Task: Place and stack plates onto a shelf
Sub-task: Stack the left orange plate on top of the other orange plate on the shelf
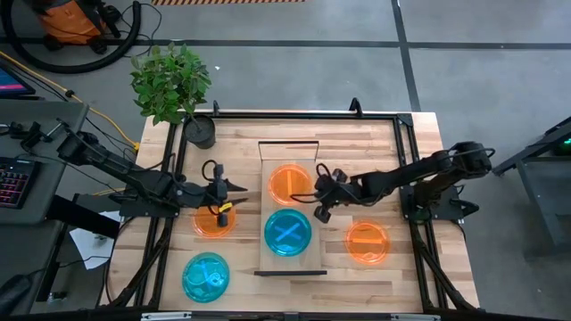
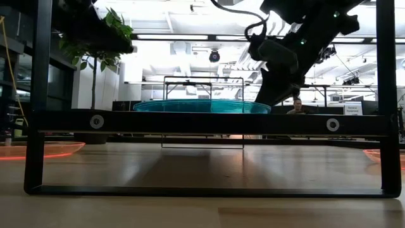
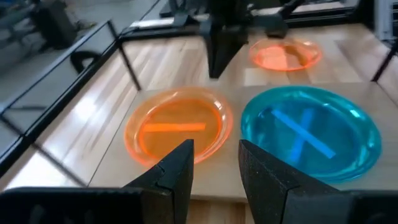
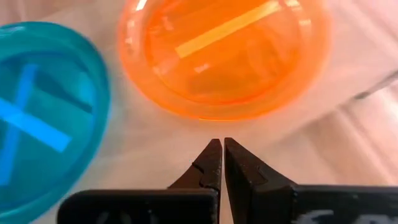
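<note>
The shelf is a light-wood board lying in the middle of the table. An orange plate lies flat on its far half. A cyan plate showing crossed bars lies flat on its near half. My right gripper is shut and empty, hovering just off the right of these two, angled down. My left gripper is open and empty above another orange plate on the tabletop to the shelf's left. In the low view the cyan plate rests on the shelf.
A further orange plate lies on the tabletop right of the shelf, and a cyan plate sits near the front left corner. A potted plant stands at the far left. A dark metal frame runs around the table.
</note>
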You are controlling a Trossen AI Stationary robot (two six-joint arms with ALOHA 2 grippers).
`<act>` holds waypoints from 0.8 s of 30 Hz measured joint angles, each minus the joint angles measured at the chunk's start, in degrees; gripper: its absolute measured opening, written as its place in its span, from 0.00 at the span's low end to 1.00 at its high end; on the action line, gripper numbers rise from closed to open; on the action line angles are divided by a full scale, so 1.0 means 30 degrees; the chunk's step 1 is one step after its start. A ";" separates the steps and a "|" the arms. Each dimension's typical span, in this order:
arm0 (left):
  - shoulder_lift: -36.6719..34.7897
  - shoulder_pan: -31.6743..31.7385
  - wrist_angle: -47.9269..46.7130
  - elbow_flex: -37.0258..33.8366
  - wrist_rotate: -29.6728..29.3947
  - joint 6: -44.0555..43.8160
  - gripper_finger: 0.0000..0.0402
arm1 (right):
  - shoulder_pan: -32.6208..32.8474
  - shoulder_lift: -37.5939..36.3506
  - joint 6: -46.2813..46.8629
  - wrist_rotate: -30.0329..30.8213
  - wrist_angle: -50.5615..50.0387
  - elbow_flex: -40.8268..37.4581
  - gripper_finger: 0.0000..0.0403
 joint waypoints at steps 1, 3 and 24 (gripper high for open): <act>0.0000 0.0000 -0.0305 0.0000 -0.0343 -0.0507 0.29 | 0.0000 -0.0225 0.0025 0.0439 -0.0359 0.0000 0.00; 0.0000 0.0049 -0.1140 0.0000 -0.1032 -0.1510 0.29 | 0.0000 -0.0788 0.0231 0.1062 -0.1144 0.0000 0.00; 0.2887 0.7690 -1.1815 0.2259 1.1280 0.3670 0.29 | 0.0117 -0.3420 -0.1338 0.1754 -0.2129 0.0007 0.00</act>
